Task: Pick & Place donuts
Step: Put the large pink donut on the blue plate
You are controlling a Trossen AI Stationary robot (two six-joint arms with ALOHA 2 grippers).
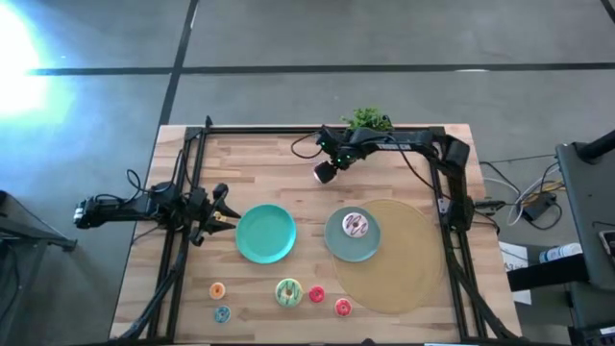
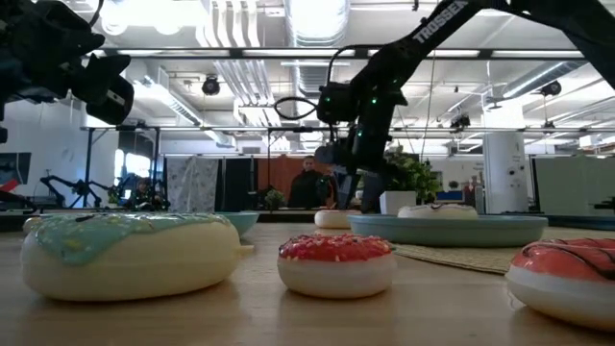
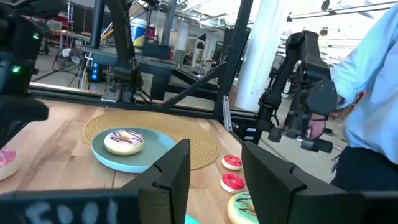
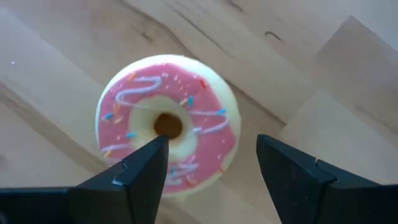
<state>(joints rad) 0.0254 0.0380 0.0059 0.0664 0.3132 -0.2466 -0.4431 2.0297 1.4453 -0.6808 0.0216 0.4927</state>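
My right gripper (image 4: 211,168) is open and points down over a pink sprinkled donut (image 4: 166,121) that lies flat on the bare wood toward the table's far edge. One finger stands over the donut's icing, the other beside its rim; I see no touch. In the high view this gripper (image 1: 325,173) hides the donut. My left gripper (image 3: 214,180) is open and empty at the table's left (image 1: 219,216). A white-purple donut (image 1: 356,226) lies on a teal plate (image 1: 336,245). Orange (image 1: 217,290), teal (image 1: 222,313), green-yellow (image 1: 288,292) and two red donuts (image 1: 316,295) (image 1: 342,308) lie near the near edge.
An empty teal plate (image 1: 265,233) sits left of the filled one, which rests on a round woven mat (image 1: 399,269). A small potted plant (image 1: 367,120) stands at the far edge behind the right arm. A person in light blue (image 3: 373,93) stands beyond the table's near edge.
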